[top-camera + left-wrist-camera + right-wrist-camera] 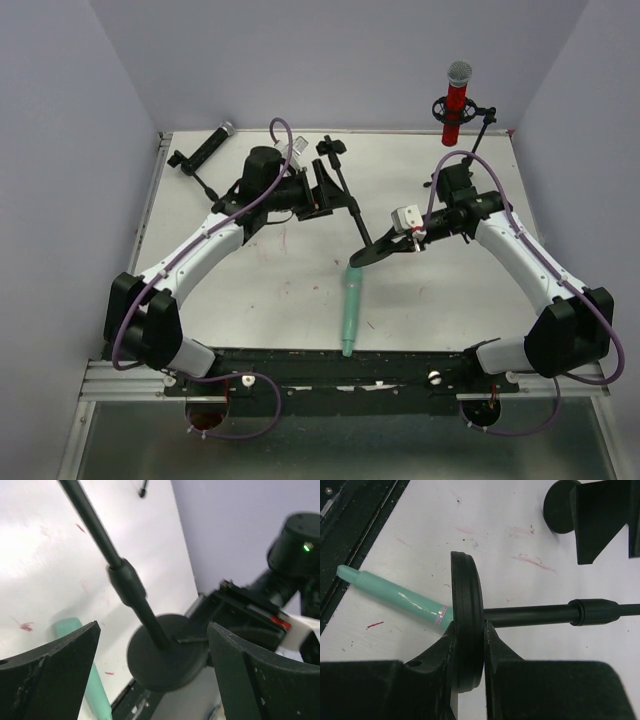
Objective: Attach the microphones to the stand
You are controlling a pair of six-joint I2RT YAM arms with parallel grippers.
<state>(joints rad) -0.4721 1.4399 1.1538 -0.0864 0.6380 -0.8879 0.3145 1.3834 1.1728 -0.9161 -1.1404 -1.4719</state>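
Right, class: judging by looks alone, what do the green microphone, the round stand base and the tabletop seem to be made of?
The green microphone looks like plastic: smooth, glossy glints. The stand base is matte black with a rounded rim, perhaps coated metal or rubber; unclear. The tabletop seems a white semi-gloss laminate, smudged red.

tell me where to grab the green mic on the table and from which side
Take the mint-green microphone by mid-handle, straight down from above, fingers across its narrow width. It lies flat on the table, tail toward the near edge; its far end sits by the tipped stand base that the right gripper clamps, so the handle is the free part.
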